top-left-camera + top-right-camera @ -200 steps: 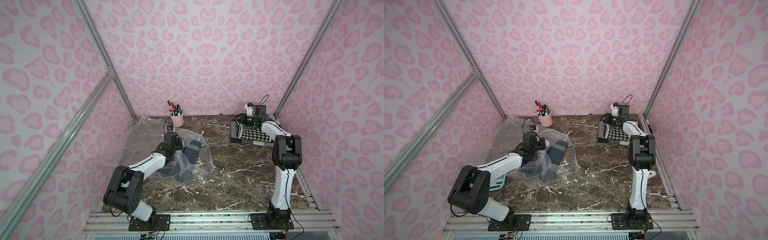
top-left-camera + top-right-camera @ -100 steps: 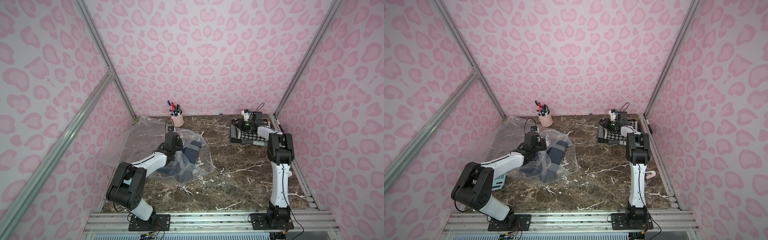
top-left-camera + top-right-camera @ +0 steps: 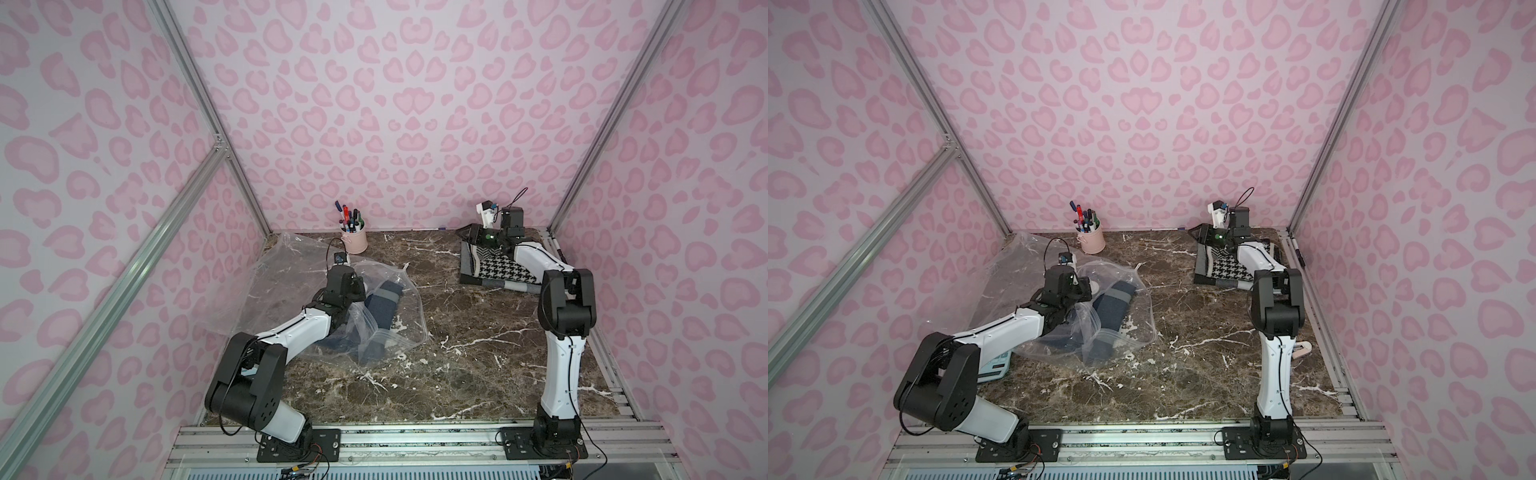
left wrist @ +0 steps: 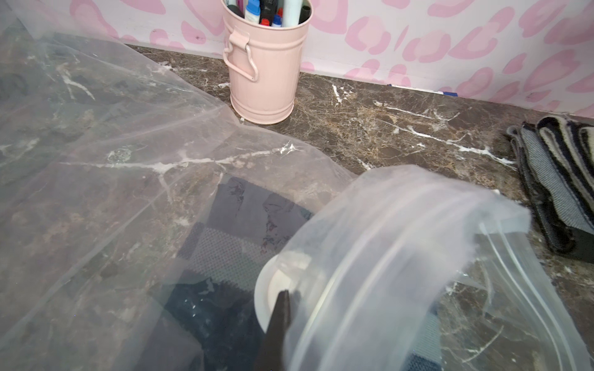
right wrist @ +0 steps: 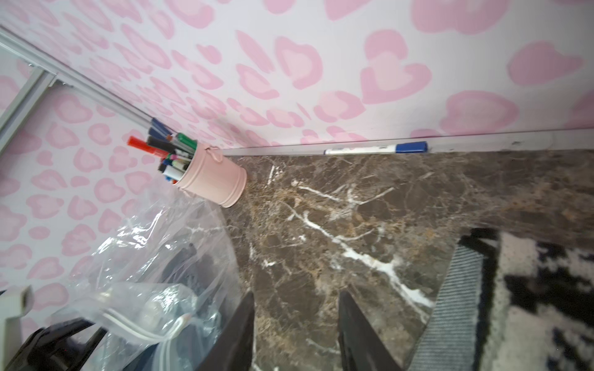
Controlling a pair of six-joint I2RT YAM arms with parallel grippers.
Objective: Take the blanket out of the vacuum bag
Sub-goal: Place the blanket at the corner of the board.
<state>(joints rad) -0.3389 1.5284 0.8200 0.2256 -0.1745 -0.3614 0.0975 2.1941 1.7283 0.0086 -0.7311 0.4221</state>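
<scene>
The step in hand is opening up the vacuum bag (image 3: 412,300) to free the dark blue blanket (image 3: 384,303), which lies folded inside the bag on the left half of the marble table (image 3: 457,353), none of it past the zip edge. The left gripper (image 4: 282,297) sits at the bag's mouth with its fingers closed, apparently pinching a fold of the clear film just beside the round white valve disc (image 4: 269,286). The zip edge arches up off the table in front of it. The right gripper (image 5: 296,294) is well apart, at the far right corner beside a folded houndstooth throw (image 3: 498,268). Its fingers stand apart with only bare marble between them, holding nothing.

Next, I judge, the right arm has to cross to the bag, reach through the raised mouth and close on the blanket's nearest fold, while the left keeps the film lifted. The slack plastic could drag along with the cloth
</scene>
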